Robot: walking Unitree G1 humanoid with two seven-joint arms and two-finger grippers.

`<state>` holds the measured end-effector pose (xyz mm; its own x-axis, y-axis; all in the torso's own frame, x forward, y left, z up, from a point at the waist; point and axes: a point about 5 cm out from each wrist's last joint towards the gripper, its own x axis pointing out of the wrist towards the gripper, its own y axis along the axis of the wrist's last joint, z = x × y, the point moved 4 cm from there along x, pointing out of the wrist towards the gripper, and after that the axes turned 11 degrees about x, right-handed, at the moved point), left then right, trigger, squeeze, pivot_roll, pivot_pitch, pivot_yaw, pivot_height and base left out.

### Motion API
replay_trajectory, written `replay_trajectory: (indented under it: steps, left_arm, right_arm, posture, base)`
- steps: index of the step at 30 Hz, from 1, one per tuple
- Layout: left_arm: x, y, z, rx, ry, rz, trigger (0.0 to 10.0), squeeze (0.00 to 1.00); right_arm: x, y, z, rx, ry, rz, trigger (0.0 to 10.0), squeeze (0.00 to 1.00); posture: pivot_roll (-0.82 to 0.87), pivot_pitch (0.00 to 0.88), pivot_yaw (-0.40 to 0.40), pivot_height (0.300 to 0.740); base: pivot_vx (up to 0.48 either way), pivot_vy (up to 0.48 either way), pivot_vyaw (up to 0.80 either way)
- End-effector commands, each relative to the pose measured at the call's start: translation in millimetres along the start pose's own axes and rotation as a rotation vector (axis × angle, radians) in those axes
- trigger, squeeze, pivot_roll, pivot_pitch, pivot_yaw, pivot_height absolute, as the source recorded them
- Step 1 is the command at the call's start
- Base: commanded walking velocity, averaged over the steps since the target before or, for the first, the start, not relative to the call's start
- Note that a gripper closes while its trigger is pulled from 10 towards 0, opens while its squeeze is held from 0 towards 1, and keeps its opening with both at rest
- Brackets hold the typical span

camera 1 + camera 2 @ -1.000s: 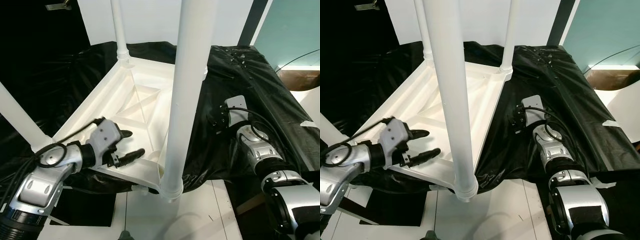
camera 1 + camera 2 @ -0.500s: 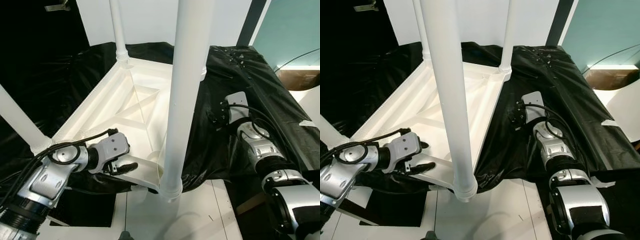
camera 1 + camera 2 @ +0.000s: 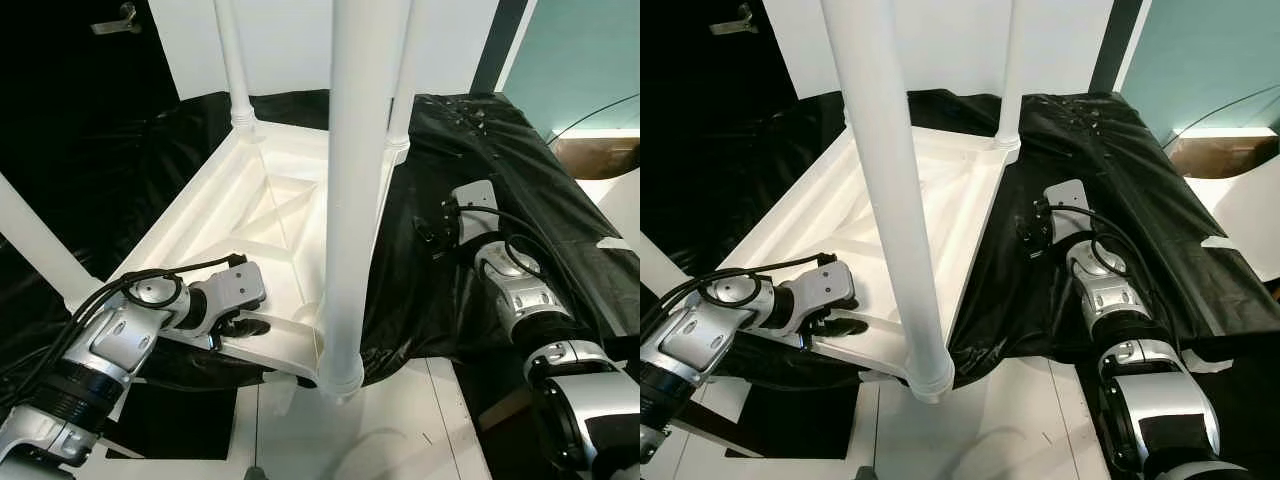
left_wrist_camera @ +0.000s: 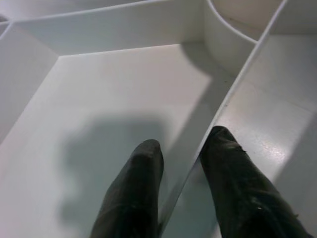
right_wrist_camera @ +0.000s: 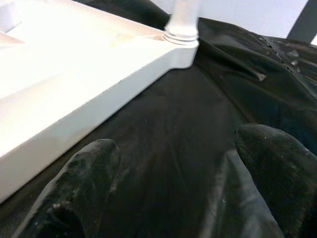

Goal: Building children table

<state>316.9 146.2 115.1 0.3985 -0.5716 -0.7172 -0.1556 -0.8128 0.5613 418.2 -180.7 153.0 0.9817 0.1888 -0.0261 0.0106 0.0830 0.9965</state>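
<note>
White children's table (image 3: 270,215) upside down on black sheet (image 3: 520,160), legs up, nearest leg (image 3: 350,190) at near corner. Left gripper (image 4: 181,191) narrowed astride a thin rib (image 4: 223,114) near that corner, one finger each side. Right gripper (image 5: 173,183) wide, empty, over sheet beside table's right edge. Best squeezed squarely low on rib, then lifted slowly to avoid slipping.

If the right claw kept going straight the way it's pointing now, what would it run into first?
Probably the black sheet right ahead of the right claw, whose fingers are spread open. Beyond it stands the upturned white table's corner with its leg, though depth is hard to judge.
</note>
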Motion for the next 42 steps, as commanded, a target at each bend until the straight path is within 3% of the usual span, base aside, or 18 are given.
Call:
replay_trajectory:
  steps: [1, 8, 15, 16, 17, 18, 21, 22, 23, 24, 26, 27, 28, 34, 39, 42]
  left_arm:
    - [-0.5, -16.2, -5.5, -0.077, 0.067, -0.062, 0.0, 0.0]
    - [8.6, -13.4, -16.3, -0.166, 0.188, -0.057, 0.0, 0.0]
    - [29.5, 16.1, -37.1, -0.215, 0.331, 0.026, 0.0, 0.0]
    - [32.3, 20.3, -41.3, -0.213, 0.357, 0.034, 2.7, 0.0]
    - [32.3, 20.3, -41.3, -0.213, 0.357, 0.034, 2.7, 0.0]
    - [35.0, 23.2, -48.0, -0.206, 0.398, 0.034, 10.0, 0.0]
    - [38.0, 27.6, -58.5, -0.202, 0.457, 0.041, 10.0, 0.0]
    - [37.4, 27.6, -62.9, -0.201, 0.481, 0.038, 10.0, 0.85]
    - [37.4, 27.6, -62.9, -0.201, 0.481, 0.038, 10.0, 0.85]
    - [33.8, 29.4, -67.4, -0.208, 0.505, 0.056, 10.0, 1.0]
    - [27.1, 33.0, -72.5, -0.189, 0.533, 0.078, 10.0, 1.0]
    - [21.1, 37.5, -72.7, -0.161, 0.539, 0.1, 10.0, 0.33]
    - [17.4, 40.5, -72.1, -0.154, 0.542, 0.12, 10.0, 0.0]
    - [1.8, 50.2, -68.4, -0.203, 0.531, 0.225, 10.0, 0.0]
    - [-26.0, 64.3, -60.1, -0.239, 0.528, 0.38, 10.0, 0.0]
    - [-36.7, 66.6, -54.9, -0.256, 0.536, 0.409, 10.0, 0.0]
  right_arm:
    - [-3.3, -4.8, 5.8, 0.021, -0.023, -0.011, 10.0, 0.0]
    - [-9.2, -3.0, 6.5, 0.078, -0.047, 0.04, 10.0, 0.0]
    - [-18.9, -12.3, 6.7, 0.145, -0.159, 0.07, 10.0, 0.0]
    - [-20.5, -13.1, 6.5, 0.148, -0.172, 0.077, 10.0, 0.0]
    - [-20.5, -13.1, 6.5, 0.148, -0.172, 0.077, 10.0, 0.0]
    - [-22.7, -12.9, 8.4, 0.15, -0.202, 0.091, 10.0, 0.0]
    - [-28.4, -11.5, 14.5, 0.149, -0.258, 0.123, 10.0, 0.0]
    - [-31.8, -11.7, 16.7, 0.142, -0.276, 0.131, 10.0, 0.0]
    - [-31.8, -11.7, 16.7, 0.142, -0.276, 0.131, 10.0, 0.0]
    - [-36.6, -12.9, 18.6, 0.143, -0.291, 0.138, 10.0, 0.0]
    - [-43.6, -14.7, 19.1, 0.144, -0.299, 0.146, 10.0, 0.0]
    - [-50.3, -15.8, 14.8, 0.149, -0.282, 0.157, 10.0, 0.0]
    - [-53.7, -16.5, 11.4, 0.153, -0.267, 0.163, 10.0, 0.0]
    - [-67.1, -17.4, -5.4, 0.175, -0.2, 0.183, 10.0, 0.0]
    - [-81.3, -17.3, -17.4, 0.18, -0.141, 0.185, 10.0, 0.0]
    - [-86.8, -18.0, -21.3, 0.182, -0.119, 0.178, 10.0, 0.0]
  posture:
    - [0.09, 0.046, 0.019, 0.74]
    - [0.1, 0.052, 0.016, 0.74]
    - [0.11, 0.056, 0.007, 0.74]
    - [0.11, 0.056, 0.007, 0.74]
    - [0.11, 0.056, 0.007, 0.74]
    - [0.1, 0.06, 0.006, 0.74]
    - [0.09, 0.06, 0.007, 0.74]
    - [0.09, 0.062, 0.01, 0.74]
    - [0.09, 0.062, 0.01, 0.74]
    - [0.08, 0.063, 0.014, 0.74]
    - [0.07, 0.067, 0.017, 0.74]
    - [0.07, 0.067, 0.017, 0.74]
    - [0.07, 0.067, 0.017, 0.74]
    - [0.07, 0.074, 0.015, 0.74]
    - [0.07, 0.08, 0.01, 0.74]
    - [0.08, 0.081, 0.009, 0.74]
  base:
    - [0.0, 0.0, 0.0]
    - [0.0, 0.0, 0.0]
    - [0.0, 0.0, 0.0]
    - [0.0, 0.0, 0.0]
    - [0.0, 0.0, 0.0]
    - [0.0, 0.0, 0.0]
    - [0.0, 0.0, 0.0]
    - [0.0, 0.0, 0.0]
    - [0.0, 0.0, 0.0]
    - [0.0, 0.0, 0.0]
    - [0.0, 0.0, 0.0]
    - [0.0, 0.0, 0.0]
    - [0.0, 0.0, 0.0]
    - [0.0, 0.0, 0.0]
    - [0.0, 0.0, 0.0]
    - [0.0, 0.0, 0.0]
